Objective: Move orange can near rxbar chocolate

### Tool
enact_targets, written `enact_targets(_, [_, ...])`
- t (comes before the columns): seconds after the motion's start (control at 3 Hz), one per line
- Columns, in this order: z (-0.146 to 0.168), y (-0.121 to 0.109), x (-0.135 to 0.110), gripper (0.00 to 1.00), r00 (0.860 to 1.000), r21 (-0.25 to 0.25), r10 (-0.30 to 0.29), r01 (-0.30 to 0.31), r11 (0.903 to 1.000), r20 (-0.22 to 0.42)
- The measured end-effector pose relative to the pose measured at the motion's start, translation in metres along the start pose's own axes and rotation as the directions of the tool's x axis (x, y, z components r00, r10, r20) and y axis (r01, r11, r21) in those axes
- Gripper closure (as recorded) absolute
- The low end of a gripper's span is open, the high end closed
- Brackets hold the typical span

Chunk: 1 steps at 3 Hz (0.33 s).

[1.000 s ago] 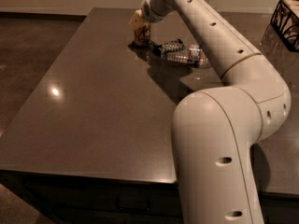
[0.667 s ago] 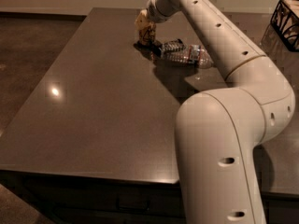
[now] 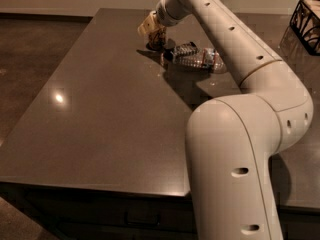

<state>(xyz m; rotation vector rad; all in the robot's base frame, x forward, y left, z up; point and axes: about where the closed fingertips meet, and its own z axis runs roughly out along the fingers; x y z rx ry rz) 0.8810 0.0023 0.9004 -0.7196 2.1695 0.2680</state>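
Note:
My gripper is at the far part of the dark table, reached out on the long white arm. It is open over the orange can, which stands upright with its base at the table top. The rxbar chocolate, a flat dark wrapper with light markings, lies just right of the can, about a can's width away. The gripper hides most of the can.
A clear crinkled plastic bottle lies on its side just right of the bar, touching it. A dark wire basket stands at the far right. My white arm and base fill the right foreground.
The gripper has shifted slightly right, towards the bar. The bar and bottle have not moved.

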Motion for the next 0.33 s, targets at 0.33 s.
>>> enact_targets(0.33, [0.0001, 0.0001, 0.0001, 0.0, 1.0, 0.0, 0.0, 0.0, 1.0, 0.0])
